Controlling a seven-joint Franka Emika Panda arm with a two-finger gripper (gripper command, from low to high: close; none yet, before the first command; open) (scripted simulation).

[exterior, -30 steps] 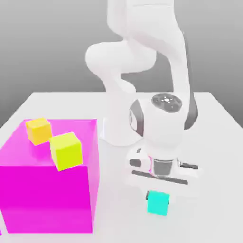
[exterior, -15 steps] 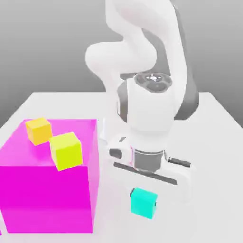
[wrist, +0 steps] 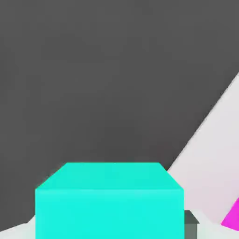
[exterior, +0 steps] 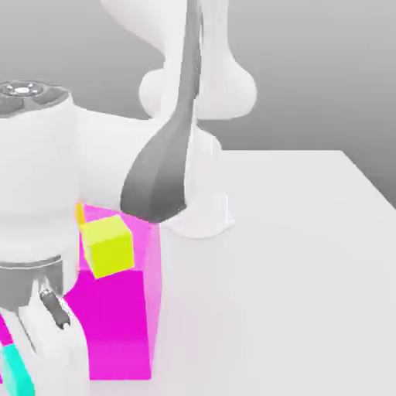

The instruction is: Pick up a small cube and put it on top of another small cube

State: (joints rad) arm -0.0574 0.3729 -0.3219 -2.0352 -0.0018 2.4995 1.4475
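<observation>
My gripper [exterior: 25,370] is at the lower edge of the exterior view's left, shut on the small cyan cube [exterior: 14,373], of which just a strip shows beside the white hand. In the hand view the same cyan cube [wrist: 109,200] sits close up between the fingers, with a grey fingertip [wrist: 190,225] at its side. The cube hangs in front of the big magenta block [exterior: 120,317]. A yellow-green cube [exterior: 108,246] rests on top of that block. My arm covers most of the block's top.
A thin orange-yellow sliver [exterior: 80,213] peeks out beside my wrist on the magenta block. The robot's base [exterior: 201,209] stands farther back, to the right of the block. The white table [exterior: 294,278] stretches to the exterior view's right.
My arm has swung to the exterior view's left, carrying the cyan cube from the table right of the magenta block to the block's left front. The hand now covers the orange-yellow cube.
</observation>
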